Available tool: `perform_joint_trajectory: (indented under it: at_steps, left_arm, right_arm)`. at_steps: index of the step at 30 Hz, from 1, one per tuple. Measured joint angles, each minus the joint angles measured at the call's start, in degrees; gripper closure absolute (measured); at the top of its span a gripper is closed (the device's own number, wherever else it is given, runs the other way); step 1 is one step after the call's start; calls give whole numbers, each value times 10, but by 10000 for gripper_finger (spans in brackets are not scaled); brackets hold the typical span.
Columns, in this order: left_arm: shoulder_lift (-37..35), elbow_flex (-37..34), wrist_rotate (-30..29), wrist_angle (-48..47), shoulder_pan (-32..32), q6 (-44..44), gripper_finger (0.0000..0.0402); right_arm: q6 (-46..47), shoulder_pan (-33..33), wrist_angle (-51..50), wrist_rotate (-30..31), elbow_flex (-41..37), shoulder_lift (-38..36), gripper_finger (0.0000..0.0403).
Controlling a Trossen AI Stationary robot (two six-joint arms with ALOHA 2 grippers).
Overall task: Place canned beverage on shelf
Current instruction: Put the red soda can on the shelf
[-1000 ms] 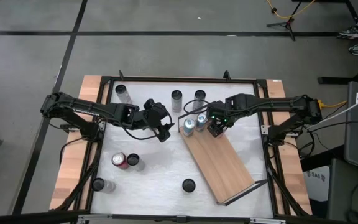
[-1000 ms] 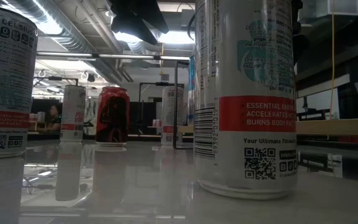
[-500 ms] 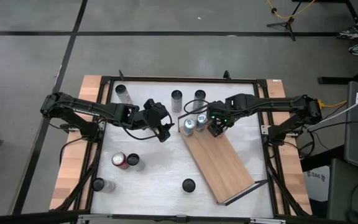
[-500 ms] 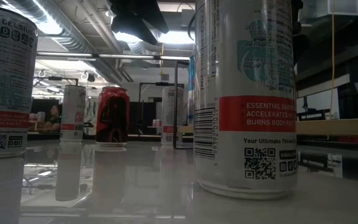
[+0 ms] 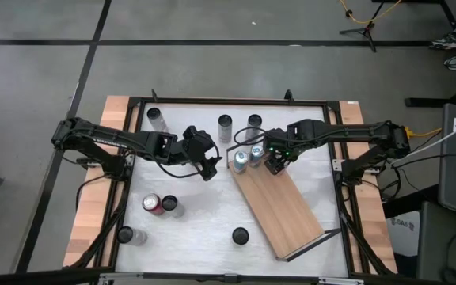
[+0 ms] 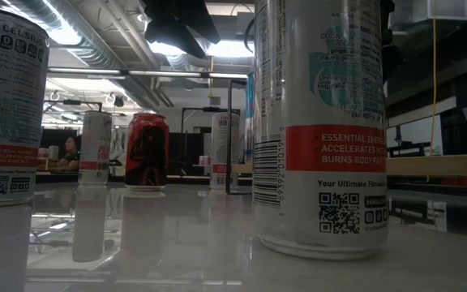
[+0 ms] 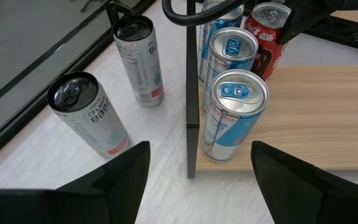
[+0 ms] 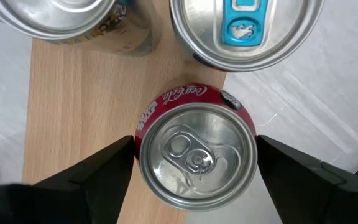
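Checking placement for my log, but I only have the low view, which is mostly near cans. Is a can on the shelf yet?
Observer: Yes. A red can stands on the shelf, with the right gripper at it.
Operator: Alone there?
Observer: No, two blue-tabbed cans stand beside it at the railed end.
Operator: And the other arm?
Observer: The left gripper hovers open and empty over the table beside that end.

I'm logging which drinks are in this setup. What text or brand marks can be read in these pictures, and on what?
"ESSENTIAL ENERGY / ACCELERATES M... / BURNS BODY FAT" and "Your Ultimate Purpose": nearest white can, low view.
"CELSIUS": white can at the edge, low view.
"Coca-Cola" script, upside down: rim of the red can between the right gripper's fingers.
Barcode digits, QR codes and other small print: too small to read.
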Motion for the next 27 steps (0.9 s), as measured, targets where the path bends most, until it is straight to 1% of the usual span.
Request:
perform_joint_trajectory:
  at_steps: [15,22,27]
  left_arm:
    - [0,0,0,0,0,0,130]
    - [0,0,0,0,0,0,130]
    - [0,0,0,0,0,0,130]
  right_arm:
    - [2,0,1,0,0,0,81]
    - [2,0,1,-15,0,0,81]
    - [20,0,1,5,0,0,81]
